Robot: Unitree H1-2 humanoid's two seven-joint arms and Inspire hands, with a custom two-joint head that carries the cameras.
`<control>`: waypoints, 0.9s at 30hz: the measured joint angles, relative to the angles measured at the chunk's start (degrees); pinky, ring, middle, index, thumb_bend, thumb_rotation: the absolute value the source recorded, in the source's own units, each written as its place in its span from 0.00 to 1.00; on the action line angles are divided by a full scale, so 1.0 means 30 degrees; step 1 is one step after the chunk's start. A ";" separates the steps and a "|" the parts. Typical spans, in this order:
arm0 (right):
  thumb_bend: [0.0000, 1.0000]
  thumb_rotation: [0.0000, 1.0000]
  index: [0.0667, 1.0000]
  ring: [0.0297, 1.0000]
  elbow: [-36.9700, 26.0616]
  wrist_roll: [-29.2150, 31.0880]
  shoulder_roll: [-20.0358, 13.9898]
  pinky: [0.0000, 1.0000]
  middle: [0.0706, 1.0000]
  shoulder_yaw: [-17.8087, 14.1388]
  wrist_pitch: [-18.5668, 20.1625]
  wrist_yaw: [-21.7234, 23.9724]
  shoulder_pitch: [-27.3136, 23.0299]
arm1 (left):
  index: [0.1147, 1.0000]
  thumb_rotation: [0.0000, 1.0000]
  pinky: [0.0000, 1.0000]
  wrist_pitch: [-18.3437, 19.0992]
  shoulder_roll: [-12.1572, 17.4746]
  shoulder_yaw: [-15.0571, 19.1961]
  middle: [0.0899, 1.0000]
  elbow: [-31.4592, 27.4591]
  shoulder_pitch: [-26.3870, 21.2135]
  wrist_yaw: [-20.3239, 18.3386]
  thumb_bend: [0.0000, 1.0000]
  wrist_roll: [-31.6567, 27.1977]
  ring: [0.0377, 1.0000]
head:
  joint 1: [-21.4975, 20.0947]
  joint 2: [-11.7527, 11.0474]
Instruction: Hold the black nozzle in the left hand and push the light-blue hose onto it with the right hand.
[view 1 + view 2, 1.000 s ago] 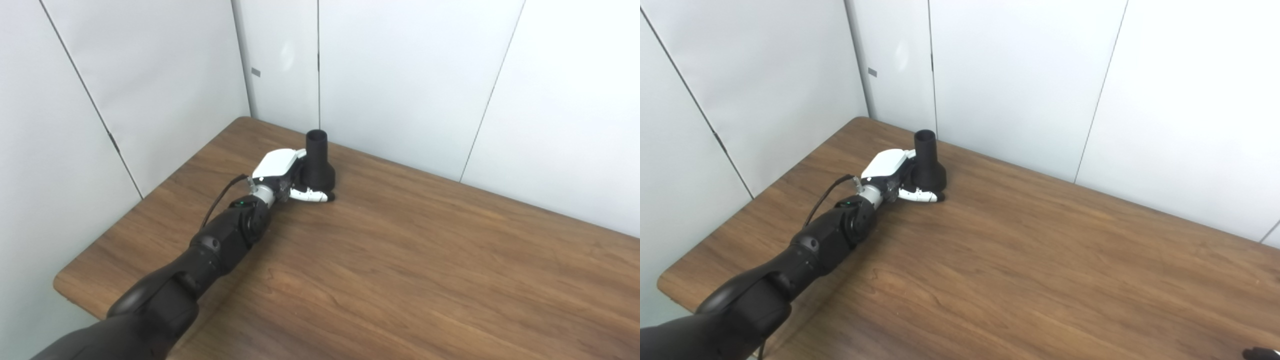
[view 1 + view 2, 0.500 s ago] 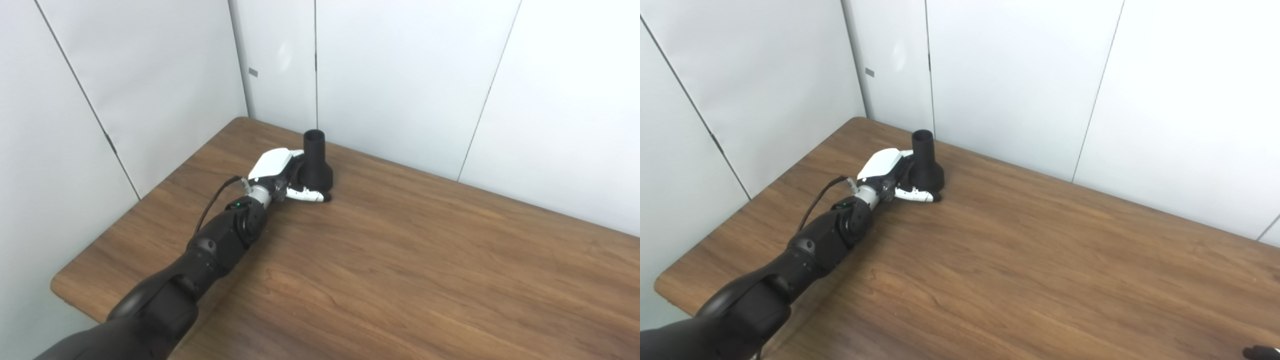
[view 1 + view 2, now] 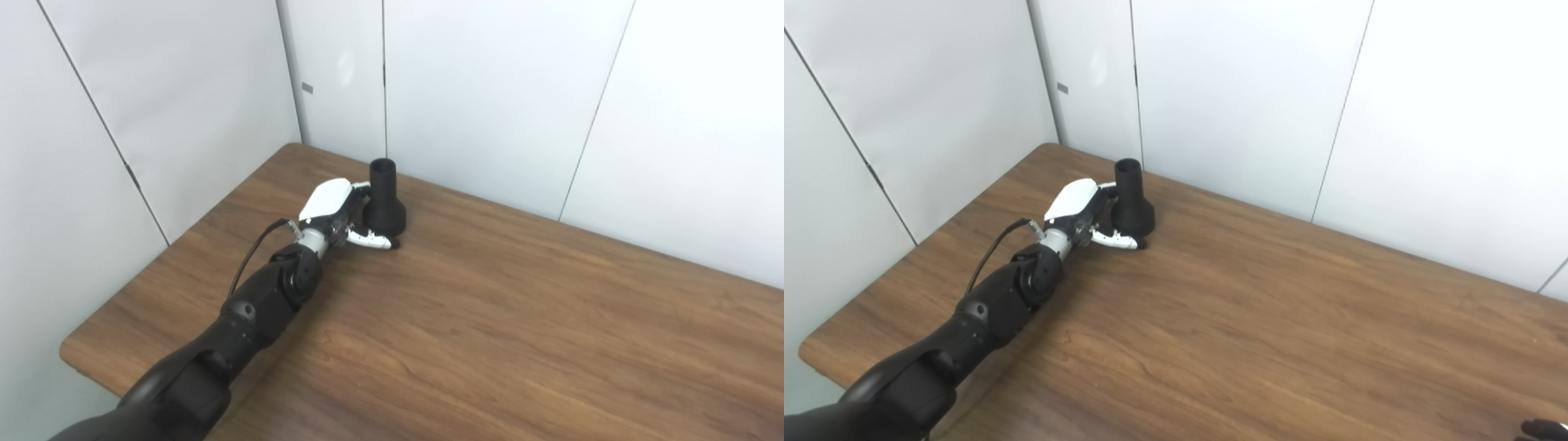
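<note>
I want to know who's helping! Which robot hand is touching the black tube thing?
The left hand. Its fingers are still closing around the wide base of the black nozzle at the table's far corner. The right hand barely shows at the picture's bottom edge, touching nothing visible.

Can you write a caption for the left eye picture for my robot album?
The robot's left hand closes in around a black funnel-shaped plastic nozzle standing upright on the brown wooden table.
</note>
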 measured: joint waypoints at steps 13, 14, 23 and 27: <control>0.61 0.52 0.54 0.59 0.0001 0.0064 0.0000 0.47 0.60 -0.0001 -0.0018 0.0002 0.0000 | 0.60 0.08 0.79 0.0305 0.0070 -0.0372 0.76 -0.0503 0.0208 0.0094 0.93 0.0332 0.80 | 0.0059 0.0000; 0.61 0.53 0.54 0.59 0.0001 0.0060 -0.0001 0.47 0.60 0.0001 -0.0018 0.0002 -0.0001 | 0.60 0.08 0.79 0.0283 0.0097 -0.0428 0.75 -0.0503 0.0207 0.0099 0.93 0.0449 0.80 | 0.0059 0.0000; 0.62 0.53 0.54 0.58 0.0001 -0.0018 0.0000 0.46 0.60 0.0020 -0.0020 -0.0003 0.0006 | 0.59 0.14 0.78 -0.0379 0.0391 -0.1256 0.68 -0.0072 -0.0015 0.0480 0.93 0.1246 0.77 | -0.0029 0.0029; 0.63 0.53 0.54 0.58 0.0000 -0.0004 0.0006 0.46 0.59 0.0018 -0.0019 -0.0003 0.0008 | 0.52 0.04 0.71 -0.0349 0.0393 -0.1439 0.55 -0.0349 -0.0002 0.0954 0.93 0.1669 0.65 | -0.0059 0.0000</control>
